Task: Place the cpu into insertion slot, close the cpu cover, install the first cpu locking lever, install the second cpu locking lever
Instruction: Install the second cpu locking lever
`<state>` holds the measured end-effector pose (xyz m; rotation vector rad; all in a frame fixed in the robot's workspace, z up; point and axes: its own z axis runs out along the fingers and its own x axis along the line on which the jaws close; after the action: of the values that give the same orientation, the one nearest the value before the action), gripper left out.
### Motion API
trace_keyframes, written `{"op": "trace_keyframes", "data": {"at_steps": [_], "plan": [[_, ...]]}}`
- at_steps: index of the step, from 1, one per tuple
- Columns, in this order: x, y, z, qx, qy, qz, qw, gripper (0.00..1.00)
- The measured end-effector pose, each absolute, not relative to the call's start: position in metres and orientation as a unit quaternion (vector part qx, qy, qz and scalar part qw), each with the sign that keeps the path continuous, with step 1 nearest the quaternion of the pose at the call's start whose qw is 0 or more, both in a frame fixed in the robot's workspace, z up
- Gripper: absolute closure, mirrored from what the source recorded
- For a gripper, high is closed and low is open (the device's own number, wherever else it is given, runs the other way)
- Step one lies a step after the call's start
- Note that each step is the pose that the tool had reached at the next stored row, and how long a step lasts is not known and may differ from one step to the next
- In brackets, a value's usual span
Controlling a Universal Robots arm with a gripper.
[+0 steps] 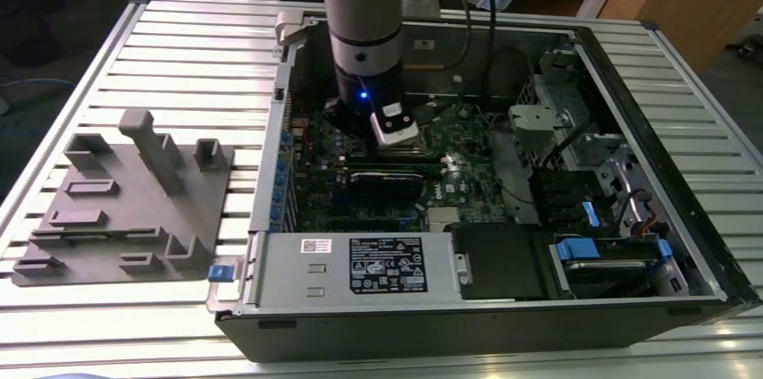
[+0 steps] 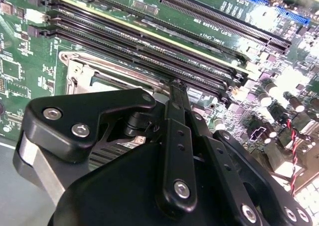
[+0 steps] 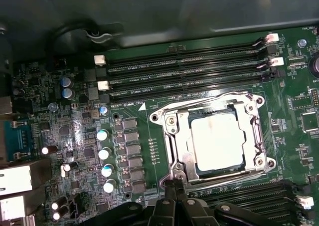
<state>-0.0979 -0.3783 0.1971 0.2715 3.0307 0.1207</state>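
Cpu (image 3: 218,140) seated in insertion slot (image 3: 173,158), cpu cover (image 3: 251,112) closed; gripper (image 3: 171,180) touching slot edge.

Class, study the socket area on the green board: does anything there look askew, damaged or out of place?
Nothing stands out. In the first wrist view the cpu lies flat and square in the insertion slot, with the cpu cover framing it evenly. The gripper sits at the socket's edge. No bent or loose parts are visible.
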Motion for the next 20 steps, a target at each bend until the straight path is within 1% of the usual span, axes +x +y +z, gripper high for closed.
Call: {"op": "trace_keyframes", "data": {"at_steps": [6,16,20], "plan": [[-0.1006,-0.3782,0.1960,0.089,0.994,0.045,0.048,0.89],[-0.1028,-0.3783,0.1931,0.089,0.994,0.045,0.048,0.89],[-0.1027,-0.3782,0.1999,0.090,0.994,0.046,0.048,0.89]]}}
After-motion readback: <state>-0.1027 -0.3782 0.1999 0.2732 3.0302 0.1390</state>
